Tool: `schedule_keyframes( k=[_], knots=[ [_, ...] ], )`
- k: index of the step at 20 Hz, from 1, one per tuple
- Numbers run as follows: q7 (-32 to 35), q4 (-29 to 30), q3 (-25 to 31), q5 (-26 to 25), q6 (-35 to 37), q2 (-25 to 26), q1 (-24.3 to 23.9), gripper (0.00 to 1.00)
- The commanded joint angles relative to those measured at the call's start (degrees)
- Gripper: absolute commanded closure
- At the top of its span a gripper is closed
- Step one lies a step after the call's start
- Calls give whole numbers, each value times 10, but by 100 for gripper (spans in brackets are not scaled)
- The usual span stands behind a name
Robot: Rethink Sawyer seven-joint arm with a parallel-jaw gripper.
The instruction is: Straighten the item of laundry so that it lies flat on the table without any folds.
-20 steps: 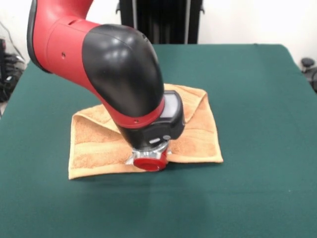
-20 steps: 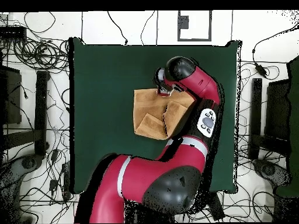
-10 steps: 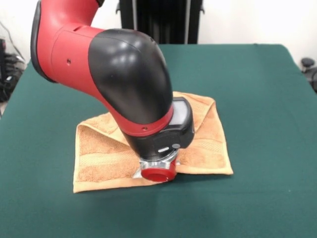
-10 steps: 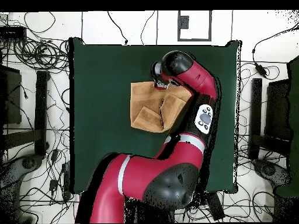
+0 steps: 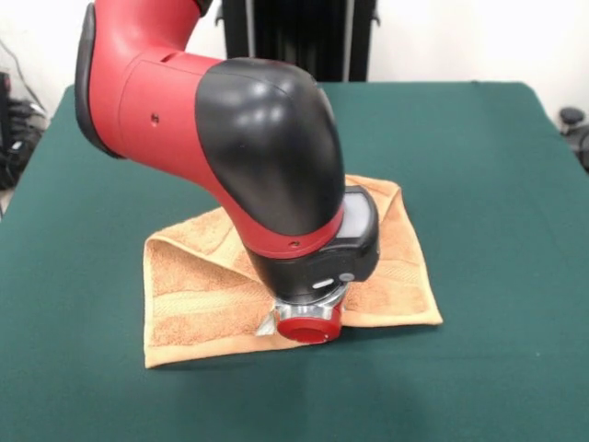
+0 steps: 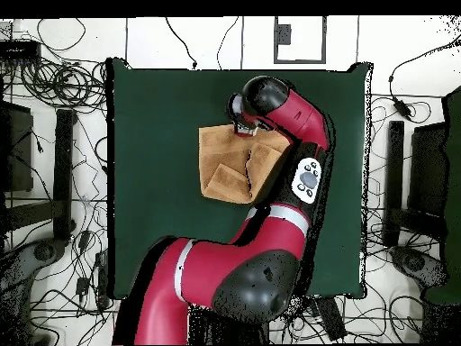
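The item of laundry (image 5: 193, 285) is an orange-tan towel lying crumpled on the green table (image 5: 479, 166), with one corner folded over on its right side. In the front view the arm's red and black wrist (image 5: 308, 276) stands low over the towel's near edge with the gripper showing below it. In the overhead view the gripper (image 6: 241, 129) sits at the top edge of the towel (image 6: 225, 162), which shows folded flaps across its middle. How the gripper meets the cloth is hidden by the arm.
Green table (image 6: 153, 135) surface stretches on all sides of the towel. Cables and dark stands (image 6: 63, 162) lie on the floor round the table. A black frame (image 5: 294, 37) stands behind the table's far edge.
The wrist has moved toward the table's near edge and slightly right in the front view. The towel has slid along with it, its near edge now closer to the camera.
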Motion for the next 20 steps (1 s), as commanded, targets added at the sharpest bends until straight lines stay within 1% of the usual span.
schedule_keyframes(
  k=[1,3,4,9,16,20],
  knots=[
    [227,-26,24,24,-21,33,37,100],
    [220,-29,28,25,-24,35,35,100],
    [221,-26,36,28,-26,33,35,0],
    [217,-21,41,27,-37,30,35,0],
    [219,-38,38,27,-32,38,31,0],
    [228,-61,17,21,-21,49,29,0]
  ],
)
